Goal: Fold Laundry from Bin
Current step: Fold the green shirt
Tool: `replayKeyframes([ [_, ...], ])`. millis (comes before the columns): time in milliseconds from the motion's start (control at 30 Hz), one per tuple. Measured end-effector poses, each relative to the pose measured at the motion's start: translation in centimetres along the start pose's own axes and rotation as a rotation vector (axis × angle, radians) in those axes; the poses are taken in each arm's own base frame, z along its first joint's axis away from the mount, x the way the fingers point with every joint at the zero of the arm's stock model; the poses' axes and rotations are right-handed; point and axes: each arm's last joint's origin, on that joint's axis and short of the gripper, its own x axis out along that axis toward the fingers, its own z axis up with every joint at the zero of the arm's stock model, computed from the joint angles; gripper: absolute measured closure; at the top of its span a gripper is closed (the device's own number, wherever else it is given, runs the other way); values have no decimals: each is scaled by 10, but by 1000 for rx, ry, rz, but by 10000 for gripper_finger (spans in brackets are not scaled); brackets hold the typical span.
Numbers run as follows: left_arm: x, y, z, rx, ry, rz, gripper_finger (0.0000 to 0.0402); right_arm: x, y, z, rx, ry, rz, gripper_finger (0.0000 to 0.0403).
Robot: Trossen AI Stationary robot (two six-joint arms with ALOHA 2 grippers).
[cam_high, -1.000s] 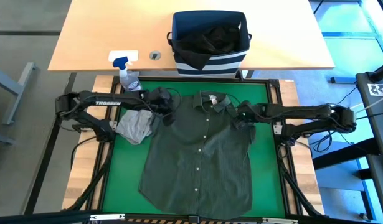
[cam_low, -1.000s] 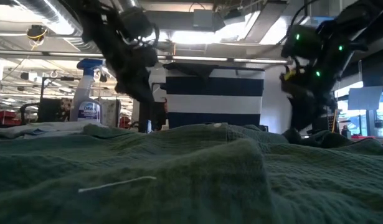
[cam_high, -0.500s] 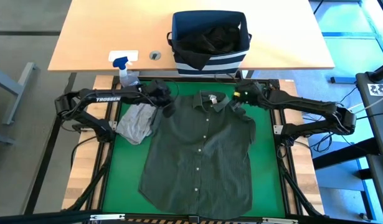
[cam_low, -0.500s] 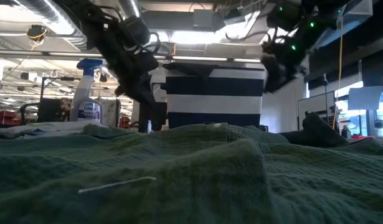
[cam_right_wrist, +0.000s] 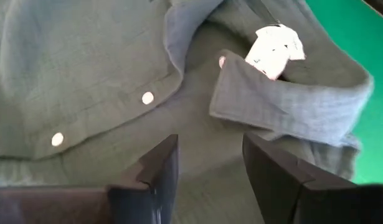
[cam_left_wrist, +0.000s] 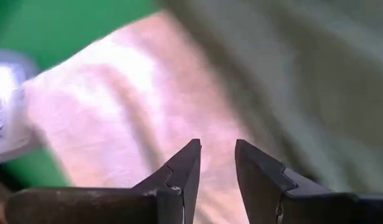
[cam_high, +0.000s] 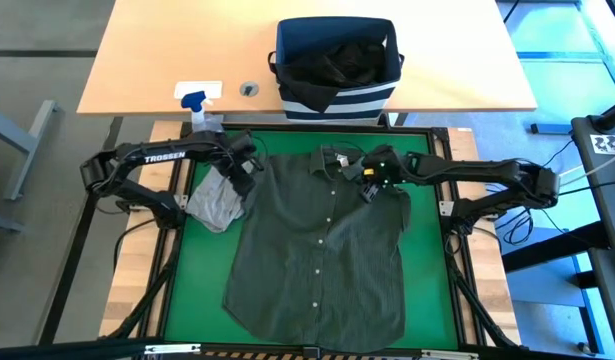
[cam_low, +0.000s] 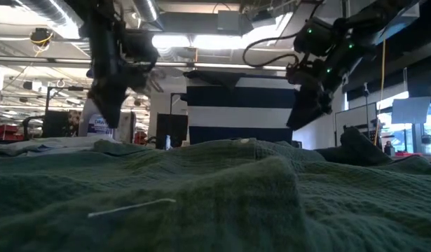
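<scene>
while both grippers (cam_high: pixel 239 163) (cam_high: pixel 368 183) hover open, olive shirt (cam_high: pixel 322 250) lies flat.

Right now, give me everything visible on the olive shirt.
The dark olive green shirt is a short-sleeved, woven-looking button-up lying flat and face up on the green mat, buttoned, collar toward the bin. A white neck label shows inside the collar. Its sleeve edge meets the light grey garment. The right gripper, open, hovers beside the collar.

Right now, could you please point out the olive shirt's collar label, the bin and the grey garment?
collar label (cam_right_wrist: pixel 273 45), right wrist view, white tag face.
bin (cam_high: pixel 337 97), high view, striped front wall.
grey garment (cam_high: pixel 217 203), high view, crumpled middle.
</scene>
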Motion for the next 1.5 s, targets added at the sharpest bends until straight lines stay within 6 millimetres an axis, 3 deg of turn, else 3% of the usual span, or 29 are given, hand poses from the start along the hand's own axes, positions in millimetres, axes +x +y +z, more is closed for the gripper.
replayKeyframes([
  [200,30,8,-12,-41,-5,-38,305,14,-1,0,19,-11,-5,226],
  [400,45,23,-25,-279,32,73,305,19,-1,0,18,-7,-6,226],
  [633,44,48,-23,-474,-10,269,305,19,-1,0,-10,-6,-6,226],
  [833,29,61,-13,-512,-32,180,305,19,0,-1,-5,7,22,226],
  [1033,-1,39,3,-275,-131,-180,305,17,3,-1,17,13,98,226],
  [1333,7,16,-1,-202,-146,-221,305,17,3,-1,63,19,98,226],
  [1500,15,1,-8,-192,-140,-290,305,16,12,-9,64,115,230,226],
])
